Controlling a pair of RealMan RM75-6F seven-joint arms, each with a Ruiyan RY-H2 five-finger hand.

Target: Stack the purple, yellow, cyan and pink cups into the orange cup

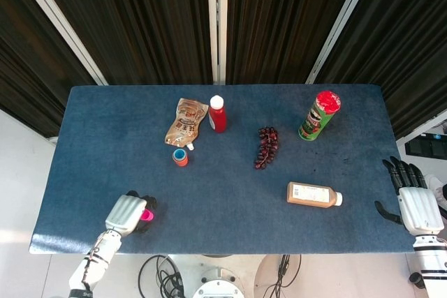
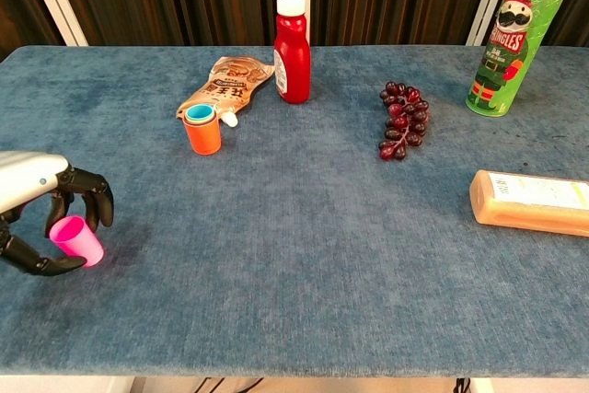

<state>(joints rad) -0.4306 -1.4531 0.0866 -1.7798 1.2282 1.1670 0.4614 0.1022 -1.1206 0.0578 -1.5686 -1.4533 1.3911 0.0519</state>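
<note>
We see the blue table [image 1: 230,200] spanning both views, with dark curtains [image 1: 140,19] behind it. On its far right stands the green crisps can [image 2: 506,39], upright with a red lid, and nearer the right edge an amber bottle [image 2: 532,202] lies on its side. At the back, near the middle, the red sauce bottle [image 2: 293,48] stands upright, and just to its left a brown snack pouch [image 2: 225,85] lies flat. A bunch of dark grapes [image 2: 402,120] lies between the sauce bottle and the can. Our left hand [image 2: 41,213] sits at the near left corner with its fingers [image 2: 97,200] curled around the pink cup [image 2: 77,240], which we are grasping; the cup tilts, its mouth turned up and to the left. Our right hand [image 1: 418,200] hangs off the table's right edge, fingers straight and apart, holding nothing. The orange cup [image 2: 203,132] stands upright just in front of the pouch, well apart from the pink one, with a cyan cup [image 2: 199,114] nested inside it.
</note>
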